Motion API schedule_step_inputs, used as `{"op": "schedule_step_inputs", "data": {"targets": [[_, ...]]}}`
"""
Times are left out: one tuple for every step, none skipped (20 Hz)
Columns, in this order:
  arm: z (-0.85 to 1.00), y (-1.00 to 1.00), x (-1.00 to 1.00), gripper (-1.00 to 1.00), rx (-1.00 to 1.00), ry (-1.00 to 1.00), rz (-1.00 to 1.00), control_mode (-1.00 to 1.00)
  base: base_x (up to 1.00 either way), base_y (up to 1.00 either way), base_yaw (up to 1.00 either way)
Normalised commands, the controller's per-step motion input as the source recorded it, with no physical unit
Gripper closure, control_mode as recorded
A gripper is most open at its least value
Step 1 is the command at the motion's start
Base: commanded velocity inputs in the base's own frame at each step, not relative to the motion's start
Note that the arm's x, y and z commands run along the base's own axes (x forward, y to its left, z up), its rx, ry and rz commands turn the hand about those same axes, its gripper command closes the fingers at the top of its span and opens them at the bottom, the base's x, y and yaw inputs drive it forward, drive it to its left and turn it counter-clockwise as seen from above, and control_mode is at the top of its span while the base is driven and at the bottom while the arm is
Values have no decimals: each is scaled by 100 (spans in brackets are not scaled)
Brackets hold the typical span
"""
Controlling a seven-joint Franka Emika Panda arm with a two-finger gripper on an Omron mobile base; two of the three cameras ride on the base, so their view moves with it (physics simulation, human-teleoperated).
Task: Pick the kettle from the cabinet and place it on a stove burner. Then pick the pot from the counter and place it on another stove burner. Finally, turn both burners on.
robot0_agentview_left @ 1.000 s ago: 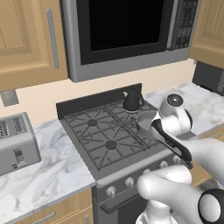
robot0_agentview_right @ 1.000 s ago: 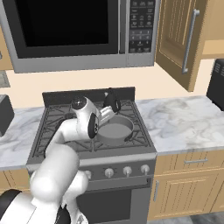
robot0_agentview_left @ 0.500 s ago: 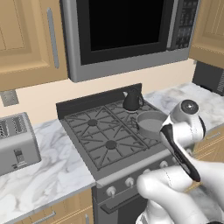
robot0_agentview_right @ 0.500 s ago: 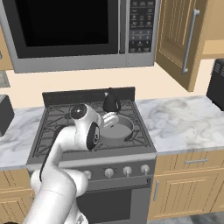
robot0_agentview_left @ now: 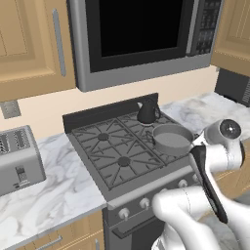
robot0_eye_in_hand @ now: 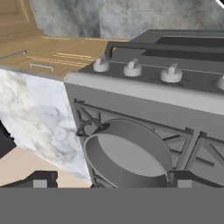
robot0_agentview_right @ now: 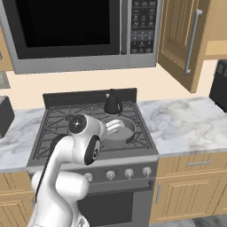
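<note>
The claw (robot0_eye_in_hand: 109, 180) is spread wide and holds nothing. Just ahead of it, the shallow round grey metal pot (robot0_eye_in_hand: 127, 157) sits on the black cast-iron grate (robot0_eye_in_hand: 192, 148). The glossy black cone-shaped kettle (robot0_agentview_right: 113, 104) stands beyond the pot.

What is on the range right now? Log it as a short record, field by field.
kettle: upright on the rear right burner, spout and loop handle visible
pot: on the front right burner, in front of the kettle, looks empty
range: left burners bare; no flame to be seen
knobs: row along the range front, untouched
gripper: open, fingers spread wide over the pot, holding nothing
cabinet: door standing open, upper right
counter: white marble either side of the range
</note>
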Motion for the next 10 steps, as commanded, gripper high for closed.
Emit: {"op": "schedule_step_inputs", "data": {"targets": [[28, -29, -49, -100, 0, -10, 1, -100, 0, 0, 0], [25, -27, -49, -100, 0, -10, 1, -100, 0, 0, 0], [25, -27, -48, -100, 0, -9, 1, -100, 0, 0, 0], [23, -27, -48, -100, 0, -9, 2, -100, 0, 0, 0], [18, -25, -46, -100, 0, -7, 3, -100, 0, 0, 0], [16, -27, -46, -100, 0, -7, 4, -100, 0, 0, 0], [9, -28, -45, -100, 1, -5, 5, -100, 0, 0, 0], [0, -24, -43, -100, 1, -3, 6, -100, 0, 0, 0], [0, -8, -35, -100, 1, 0, 3, -100, 0, 0, 0], [0, -6, -32, -100, 1, 0, 3, -100, 0, 0, 0]]}}
